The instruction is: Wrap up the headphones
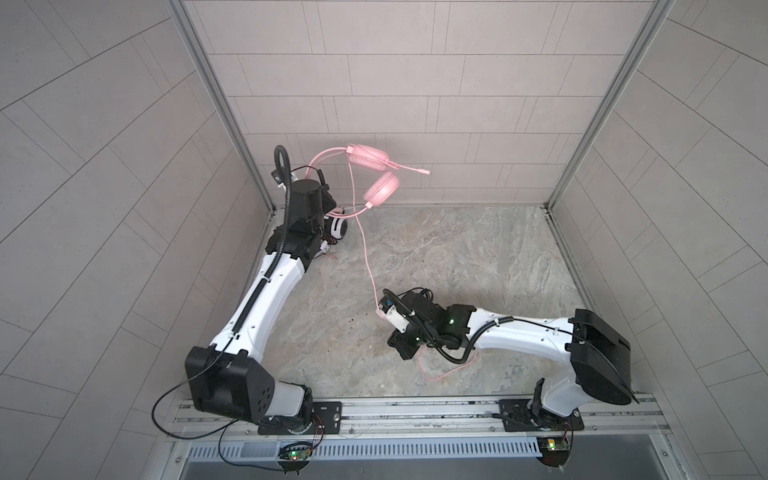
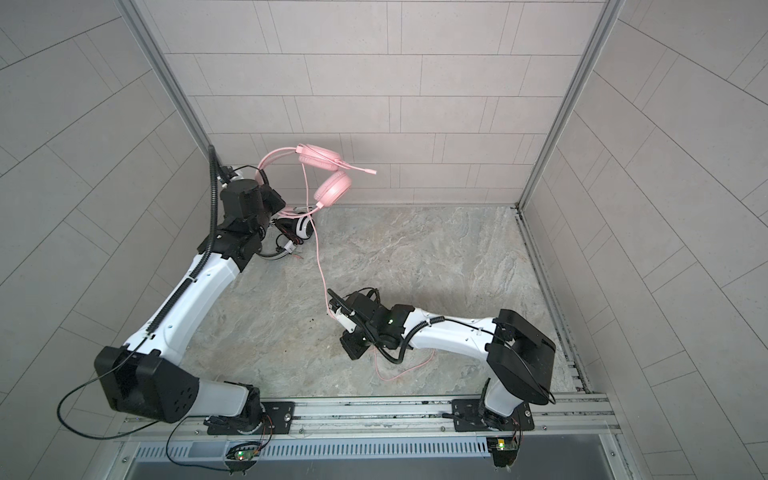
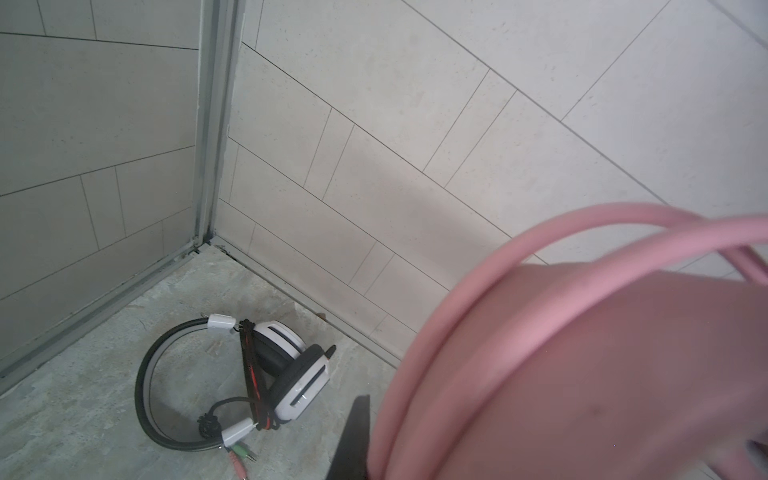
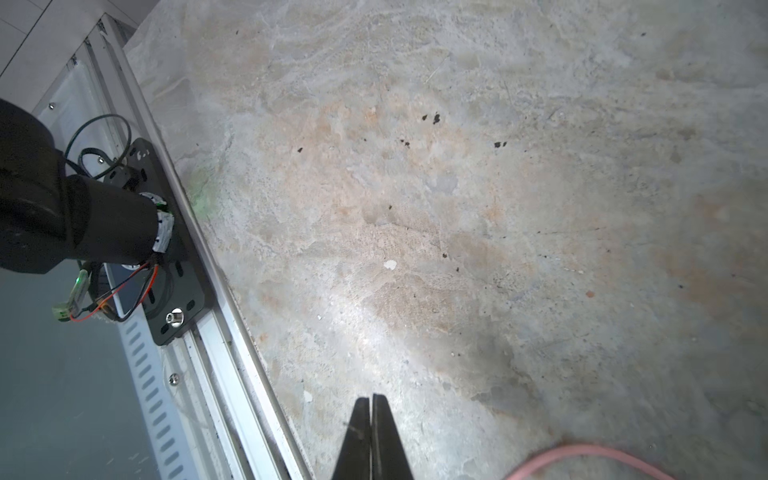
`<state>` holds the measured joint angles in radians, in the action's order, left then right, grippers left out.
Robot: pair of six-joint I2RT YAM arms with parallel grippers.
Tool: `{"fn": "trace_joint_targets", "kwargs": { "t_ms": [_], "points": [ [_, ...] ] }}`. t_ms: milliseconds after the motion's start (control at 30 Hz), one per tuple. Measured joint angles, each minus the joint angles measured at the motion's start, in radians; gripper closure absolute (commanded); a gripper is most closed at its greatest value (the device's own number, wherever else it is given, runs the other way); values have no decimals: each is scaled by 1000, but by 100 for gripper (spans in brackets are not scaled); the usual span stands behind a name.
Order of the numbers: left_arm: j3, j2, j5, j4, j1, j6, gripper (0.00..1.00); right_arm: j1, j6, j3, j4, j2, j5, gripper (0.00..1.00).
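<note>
My left gripper point(image 1: 318, 176) is shut on the padded headband point(image 3: 582, 353) of the pink headphones point(image 1: 382, 189), holding them in the air near the back left corner. One black finger point(image 3: 353, 436) shows beside the band. The mic boom point(image 1: 415, 168) points right. The pink cable point(image 1: 365, 257) hangs down to my right gripper point(image 1: 384, 305) and loops on the floor point(image 1: 436, 374) under that arm. In the right wrist view the right gripper point(image 4: 371, 399) is shut tip to tip, with nothing seen between the jaws and the cable point(image 4: 582, 451) beside them. The white-and-black headphones point(image 3: 286, 374) lie in the corner with their cable wound round them.
Tiled walls close the cell on three sides, meeting at a metal corner post point(image 3: 212, 124). An aluminium rail point(image 1: 415, 409) with both arm bases runs along the front. The left arm's base and wires point(image 4: 62, 199) show in the right wrist view. Small dark specks dot the stone floor point(image 4: 432, 118).
</note>
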<state>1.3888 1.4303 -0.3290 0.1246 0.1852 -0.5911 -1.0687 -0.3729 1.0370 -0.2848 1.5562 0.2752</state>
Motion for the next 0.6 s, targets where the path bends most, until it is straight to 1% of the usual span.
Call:
{"fn": "trace_joint_targets", "kwargs": {
  "t_ms": [267,433,600],
  "points": [
    [-43,119,-94,-43,-11,87,100,-45,46,86,-191,-138,-120,100],
    [-124,125,-146,-77,-11,106,100,-50,97,129,-254,-243,-199,100],
    [-161,124,-157,-82,-10,119,100,-50,145,201,-296,-291,-266,100]
  ]
}}
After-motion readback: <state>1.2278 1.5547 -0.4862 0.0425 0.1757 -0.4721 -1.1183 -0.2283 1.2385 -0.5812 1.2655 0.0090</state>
